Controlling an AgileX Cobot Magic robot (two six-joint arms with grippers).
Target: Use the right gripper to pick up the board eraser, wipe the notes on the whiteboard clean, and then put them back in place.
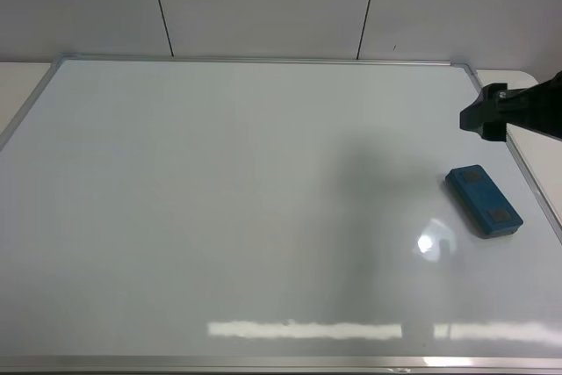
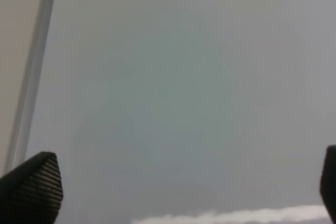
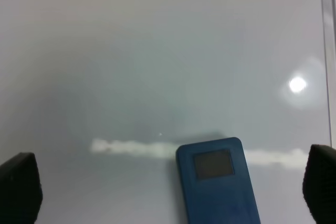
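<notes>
step: put-back looks done, no red notes visible | board eraser (image 1: 484, 200) flat on whiteboard (image 1: 219, 217) near its right edge | right gripper (image 3: 168, 184) fingers wide, empty, above eraser | next: withdraw clear

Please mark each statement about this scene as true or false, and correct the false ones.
1. The board eraser lies flat on the whiteboard. True.
2. Red marker notes cover the middle of the whiteboard. False: no writing is visible; the surface looks clean.
3. The right gripper is clamped on the eraser. False: its jaws are wide open, and the eraser lies between them untouched.
4. The eraser is near the board's right edge in the exterior high view. True.
</notes>
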